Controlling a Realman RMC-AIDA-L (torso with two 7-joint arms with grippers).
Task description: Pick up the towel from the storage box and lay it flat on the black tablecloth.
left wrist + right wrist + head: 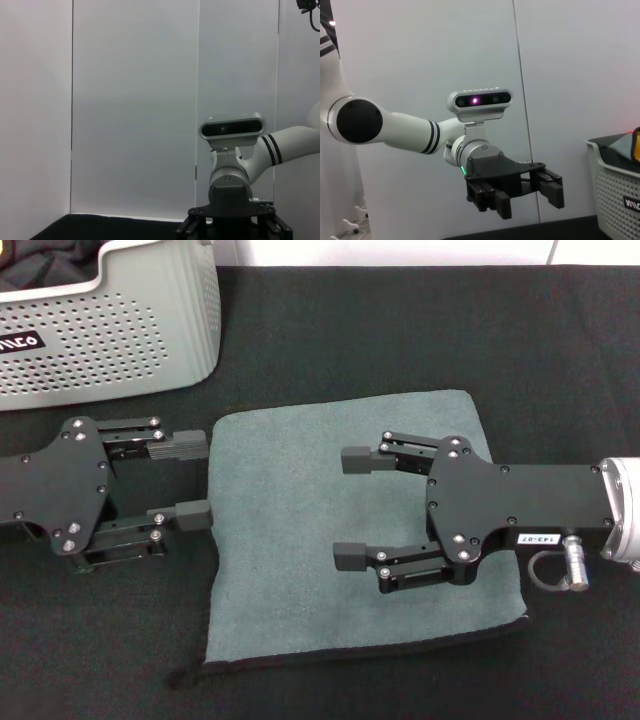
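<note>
Lying flat at frame centre on the black tablecloth (420,330), the towel (290,540) needs only a clean exit: keep the left gripper (190,480) and right gripper (355,508) spread and empty, lifting clear without snagging its edges.

The table was covered by the black tablecloth (420,330). On it the towel (300,540) lay flat, grey-green side up, and the storage box (130,330) stood near the towel's far left corner.
</note>
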